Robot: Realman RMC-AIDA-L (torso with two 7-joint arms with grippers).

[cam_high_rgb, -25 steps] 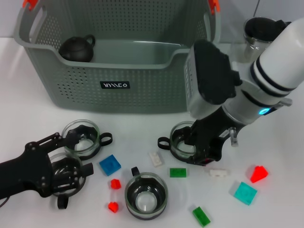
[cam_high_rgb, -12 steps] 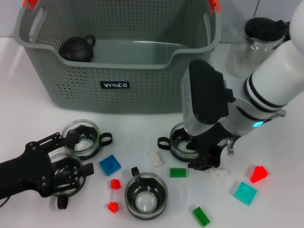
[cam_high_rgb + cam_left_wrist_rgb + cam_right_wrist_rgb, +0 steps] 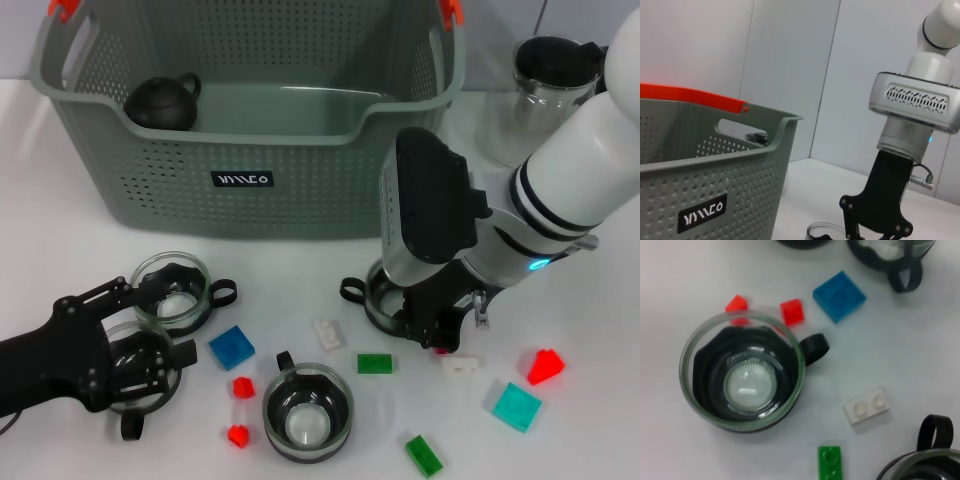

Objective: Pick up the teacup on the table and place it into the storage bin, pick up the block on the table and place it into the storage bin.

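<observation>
glass teacup (image 3: pixel 378 297) with a black handle sits on the white tabletop (image 3: pixel 60 190) right of centre in the head view, mostly hidden under the right claw (image 3: pixel 430 325), whose black fingers reach down at the cup's rim; i cannot tell whether that claw is clenched on the cup or released. the white right arm runs off to the upper right of the frame. another teacup (image 3: pixel 307 412) stands alone at bottom centre, with a dark insert and its handle pointing up-left; the right wrist view shows it too (image 3: pixel 743 398). two more cups are at lower left: one (image 3: pixel 172 290) just beside the left claw, and one (image 3: pixel 140 368) that the black left claw (image 3: pixel 120 345) sits over, fingers spread around it, not clearly closed on it.

blocks lie scattered around the cups: a blue block (image 3: pixel 231 347) left of centre, two small red blocks (image 3: pixel 242 387) below it, a white block (image 3: pixel 327 333) and a green block (image 3: pixel 375 363) near the middle, another white block (image 3: pixel 460 364) just under the right claw, a teal block (image 3: pixel 516 406), a red block (image 3: pixel 545 366) at the right, and a green one (image 3: pixel 423 454) at the bottom edge.

grey-green storage bin (image 3: pixel 330 190) fills the upper part of the frame, perforated, with orange handle clips and a black label; a dark teapot (image 3: pixel 163 102) rests inside at its upper left. a glass pitcher (image 3: pixel 545 75) with a black lid stands at upper right, beside the bin
</observation>
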